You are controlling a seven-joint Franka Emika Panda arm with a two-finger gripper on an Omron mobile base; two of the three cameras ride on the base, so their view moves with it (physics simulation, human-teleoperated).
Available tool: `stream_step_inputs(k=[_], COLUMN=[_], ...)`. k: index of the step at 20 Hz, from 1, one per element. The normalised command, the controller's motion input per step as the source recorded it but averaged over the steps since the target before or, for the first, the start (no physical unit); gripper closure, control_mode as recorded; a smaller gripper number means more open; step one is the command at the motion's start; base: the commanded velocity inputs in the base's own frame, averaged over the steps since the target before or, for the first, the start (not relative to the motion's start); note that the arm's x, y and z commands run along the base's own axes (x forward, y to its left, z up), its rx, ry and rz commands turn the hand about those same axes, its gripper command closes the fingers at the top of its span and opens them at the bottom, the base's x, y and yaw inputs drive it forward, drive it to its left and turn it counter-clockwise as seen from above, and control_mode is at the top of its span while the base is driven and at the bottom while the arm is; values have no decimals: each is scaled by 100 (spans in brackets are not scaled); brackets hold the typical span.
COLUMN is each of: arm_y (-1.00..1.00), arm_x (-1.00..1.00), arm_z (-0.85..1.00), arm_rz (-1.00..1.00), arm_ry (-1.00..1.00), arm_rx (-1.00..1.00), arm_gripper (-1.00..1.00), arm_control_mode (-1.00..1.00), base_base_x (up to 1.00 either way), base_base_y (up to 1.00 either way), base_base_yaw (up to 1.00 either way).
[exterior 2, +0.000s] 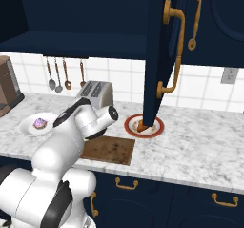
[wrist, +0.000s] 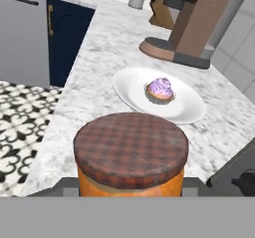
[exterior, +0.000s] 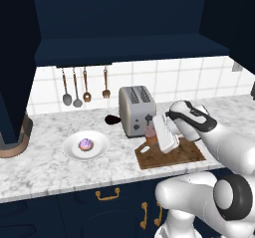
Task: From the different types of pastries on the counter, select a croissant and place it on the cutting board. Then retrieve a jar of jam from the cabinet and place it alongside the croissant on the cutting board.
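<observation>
My gripper [exterior: 153, 135] is shut on the jar of jam [exterior: 150, 132], holding it upright just over the left end of the dark brown cutting board [exterior: 179, 154], close in front of the toaster. In the hand view the jar's dark chequered lid [wrist: 131, 150] sits right before the camera. The croissant [exterior 2: 139, 125] lies on a round red-rimmed plate [exterior 2: 155, 131], partly hidden behind the open cabinet door [exterior 2: 159, 55]. The purple-frosted pastry [exterior: 85, 144] rests on a white plate [exterior: 99, 150] to the left on the counter [exterior: 45, 167]. The board [exterior 2: 112, 150] is bare.
A toaster [exterior: 136, 110] stands right behind the board. The navy cabinet [exterior: 124, 23] hangs open overhead. Utensils [exterior: 76, 87] hang on the tiled wall. A coffee machine [wrist: 194, 23] and knife block [wrist: 162, 14] stand at the counter's far left.
</observation>
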Motion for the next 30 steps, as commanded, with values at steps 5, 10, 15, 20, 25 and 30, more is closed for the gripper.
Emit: stream_step_inputs(k=[5,10,15,20,25,30], arm_y=[0,-15,-40,-17,-9,-3], arm_x=[0,0,0,0,0,0], arm_z=[-9,-9,-1,-14,-17,-13], arm_rz=[0,4,7,6,3,0], arm_ry=[-2,1,1,4,5,6], arm_rx=[0,0,0,0,0,0], arm_gripper=[100,100,100,100,100,100], arm_control_mode=[-100,-100,-100,-100,-100,-100], base_base_x=[0,0,0,0,0,0], base_base_y=[0,0,0,0,0,0], base_base_yaw=[0,0,0,0,0,0])
